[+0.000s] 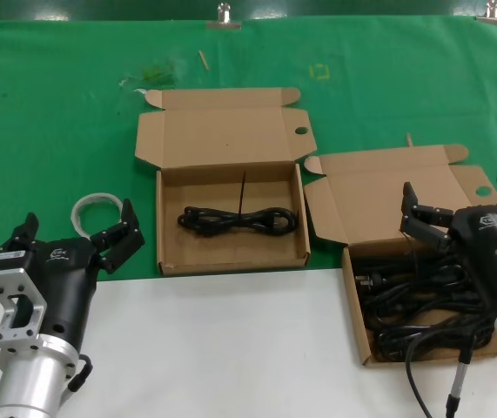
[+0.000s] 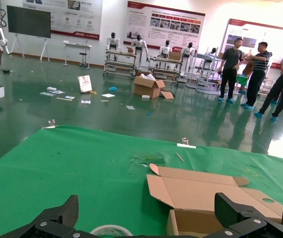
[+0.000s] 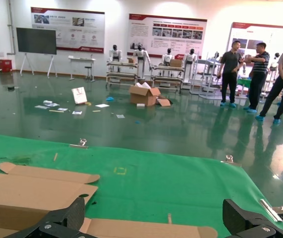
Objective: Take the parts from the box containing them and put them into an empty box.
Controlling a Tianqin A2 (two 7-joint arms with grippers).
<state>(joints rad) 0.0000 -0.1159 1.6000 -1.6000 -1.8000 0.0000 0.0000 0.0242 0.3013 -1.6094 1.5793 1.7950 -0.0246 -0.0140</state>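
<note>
Two brown cardboard boxes lie open on the green cloth. The box on the right (image 1: pixel 359 300) holds several black power cords (image 1: pixel 413 300) piled together. The middle box (image 1: pixel 169 222) holds one looped black cord (image 1: pixel 238 219). My right gripper (image 1: pixel 457 187) hangs open just above the right box's back part, with nothing between its fingers; its wrist view shows that box's lid flap (image 3: pixel 146 229) under the open gripper (image 3: pixel 156 215). My left gripper (image 1: pixel 78 224) is open and empty, left of the middle box; its wrist view shows the gripper (image 2: pixel 148 214) facing out over the cloth, with that box (image 2: pixel 200 198) off to the right.
A whitish roll of tape (image 1: pixel 94 205) lies on the cloth right behind my left gripper, also seen as a ring (image 2: pixel 110 230) in the left wrist view. A white board (image 1: pixel 222 348) covers the near table. Small scraps (image 1: pixel 203 58) lie at the back.
</note>
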